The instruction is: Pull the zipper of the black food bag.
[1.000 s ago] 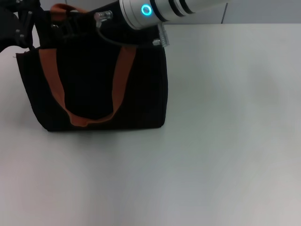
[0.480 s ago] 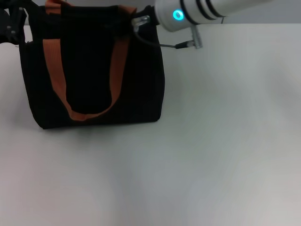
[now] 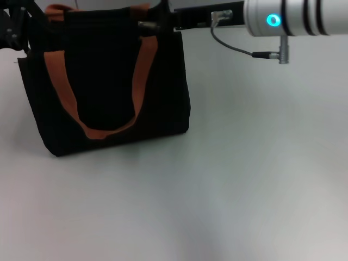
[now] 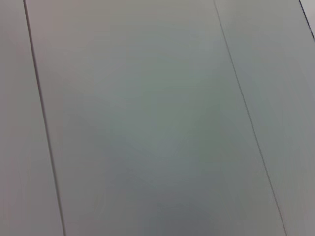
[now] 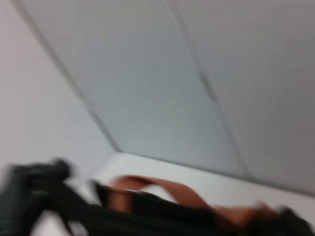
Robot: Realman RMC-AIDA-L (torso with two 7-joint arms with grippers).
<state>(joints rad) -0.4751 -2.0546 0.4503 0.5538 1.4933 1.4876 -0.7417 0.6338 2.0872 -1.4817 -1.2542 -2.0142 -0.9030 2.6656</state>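
The black food bag (image 3: pixel 109 81) stands upright at the left of the white table, with an orange-brown handle (image 3: pixel 57 81) hanging down its front. My right gripper (image 3: pixel 160 23) reaches in from the right, at the bag's top rim by its right corner. A small silvery piece (image 3: pixel 145 25) shows on the rim right beside it; I cannot tell if it is the zipper. My left gripper (image 3: pixel 12 27) is at the bag's top left corner, partly cut off. The right wrist view is blurred and shows the bag's rim (image 5: pixel 147 216) with an orange strap (image 5: pixel 162 189).
The white table (image 3: pixel 244 163) stretches in front of and to the right of the bag. The right arm's cable and plug (image 3: pixel 274 53) hang over the table to the right of the bag. The left wrist view shows only grey wall panels (image 4: pixel 147 123).
My right arm has moved to the right along the bag's top rim, from over the left handle to the right corner. The bag has shifted slightly.
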